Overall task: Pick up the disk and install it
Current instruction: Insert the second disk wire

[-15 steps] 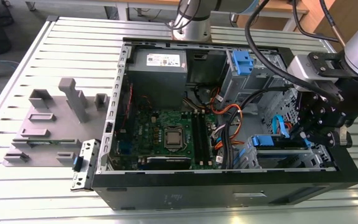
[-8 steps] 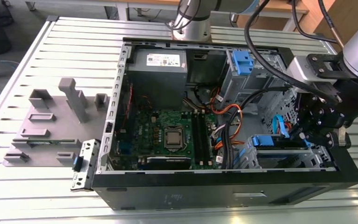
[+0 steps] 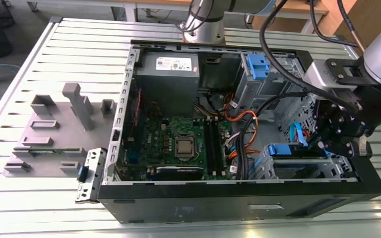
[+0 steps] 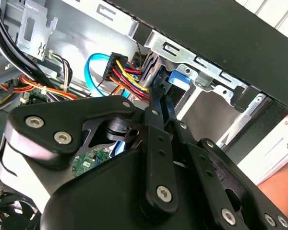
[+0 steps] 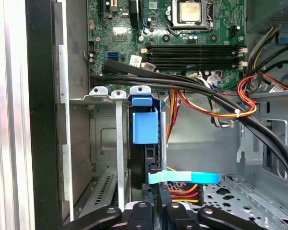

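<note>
The hand point(image 5: 156, 211) sits low inside the open computer case point(image 3: 243, 208), at the drive cage point(image 3: 303, 168) on the exterior view's right. Its 2 fingers point(image 4: 156, 115) stand narrow, closed on the edge of the disk point(image 5: 146, 158). The disk stands on edge in the cage slot directly ahead of the hand, its long axis running away from the hand into the slot, blue rail tab point(image 5: 145, 127) at the far end. Beyond lie 1 motherboard point(image 5: 182, 33) and 1 grey power-supply box point(image 3: 170, 74). 1 grey fixture point(image 3: 58, 134) rests on the table point(image 3: 51, 54).
</note>
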